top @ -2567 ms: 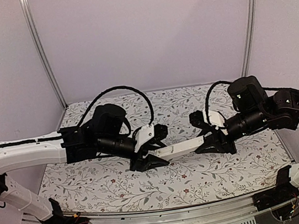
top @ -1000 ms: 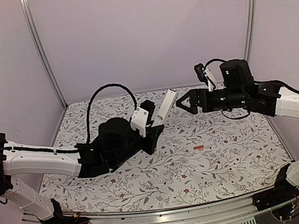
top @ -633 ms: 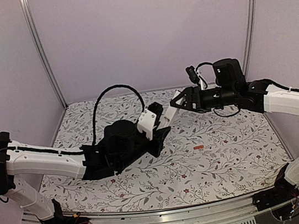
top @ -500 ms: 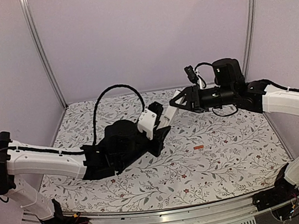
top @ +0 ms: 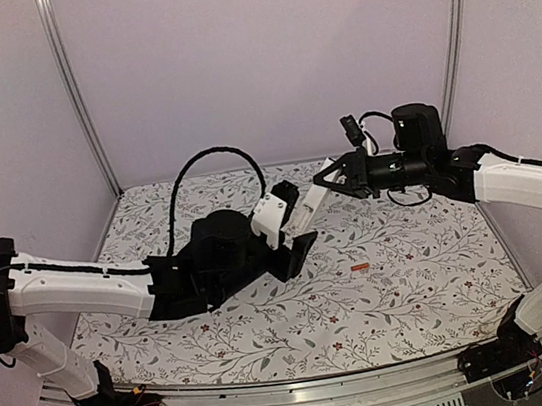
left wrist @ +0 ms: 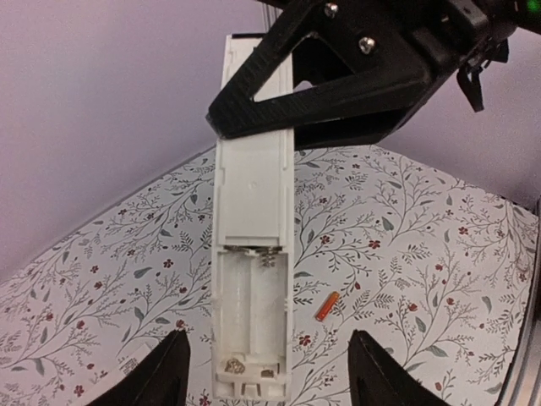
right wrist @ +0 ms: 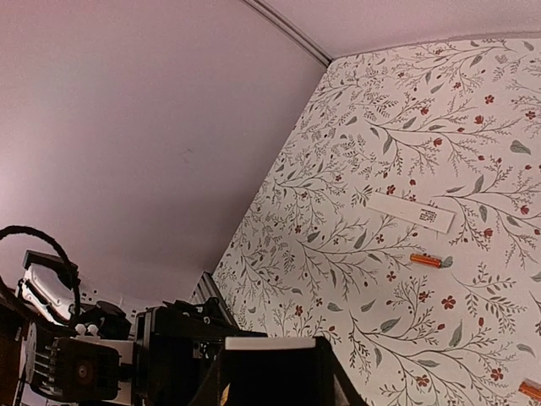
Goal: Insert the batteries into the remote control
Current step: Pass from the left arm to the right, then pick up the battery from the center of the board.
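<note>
With the left gripper (left wrist: 269, 374) gaping clear of it, the right gripper (left wrist: 254, 127) is clamping only the tip of the remote control (left wrist: 252, 254) — probably risking a pivot or slip.

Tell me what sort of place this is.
Probably a robot test cell in a lab: plain lilac wall panels and aluminium frame posts enclose a floral-patterned tabletop, with two white-and-black robot arms bolted at its near edge.

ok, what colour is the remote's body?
White; the remote control shows best in the left wrist view.
</note>
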{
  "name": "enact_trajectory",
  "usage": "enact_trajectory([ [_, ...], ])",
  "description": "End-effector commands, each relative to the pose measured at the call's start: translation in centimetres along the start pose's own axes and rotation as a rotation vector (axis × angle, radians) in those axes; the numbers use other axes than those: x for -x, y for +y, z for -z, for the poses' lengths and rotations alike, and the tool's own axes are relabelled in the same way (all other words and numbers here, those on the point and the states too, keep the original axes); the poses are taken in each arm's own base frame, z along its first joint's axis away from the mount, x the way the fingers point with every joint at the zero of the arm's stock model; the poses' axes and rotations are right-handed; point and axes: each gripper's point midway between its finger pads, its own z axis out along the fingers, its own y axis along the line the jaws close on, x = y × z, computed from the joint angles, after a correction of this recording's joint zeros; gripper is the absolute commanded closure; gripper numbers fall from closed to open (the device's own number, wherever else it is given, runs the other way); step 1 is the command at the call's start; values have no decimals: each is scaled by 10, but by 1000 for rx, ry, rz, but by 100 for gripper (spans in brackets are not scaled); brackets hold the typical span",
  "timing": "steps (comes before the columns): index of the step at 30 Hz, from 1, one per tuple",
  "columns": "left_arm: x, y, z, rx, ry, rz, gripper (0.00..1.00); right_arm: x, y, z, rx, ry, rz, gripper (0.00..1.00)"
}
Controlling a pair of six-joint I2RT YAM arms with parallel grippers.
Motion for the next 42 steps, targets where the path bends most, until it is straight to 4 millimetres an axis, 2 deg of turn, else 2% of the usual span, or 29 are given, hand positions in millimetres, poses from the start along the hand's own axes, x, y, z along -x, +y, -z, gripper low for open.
enact_trajectory([
  [1,-2,6,7,-45,64,-19,27,13,-20,13,-30,-50,-24,100],
  [4,-6,13,13,-101,114,-50,20,19,-35,25,-58,-75,-36,100],
  [11,-39,66,18,-130,387,-170,17,19,-71,52,-107,-99,-70,100],
  [15,-53,77,10,-159,506,-214,17,14,-83,62,-117,-96,-71,100],
  [23,-97,94,-29,-197,766,-241,28,2,-87,67,-102,-69,-45,100],
  [29,-119,96,-54,-296,842,-183,42,-11,-90,70,-103,-51,-31,100],
  [33,-134,97,-69,-320,884,-180,54,-17,-92,71,-103,-43,-29,100],
  [38,-155,100,-79,-330,939,-182,61,-21,-92,72,-99,-37,-29,100],
  [42,-158,102,-87,-340,935,-187,64,-22,-91,72,-94,-33,-23,100],
])
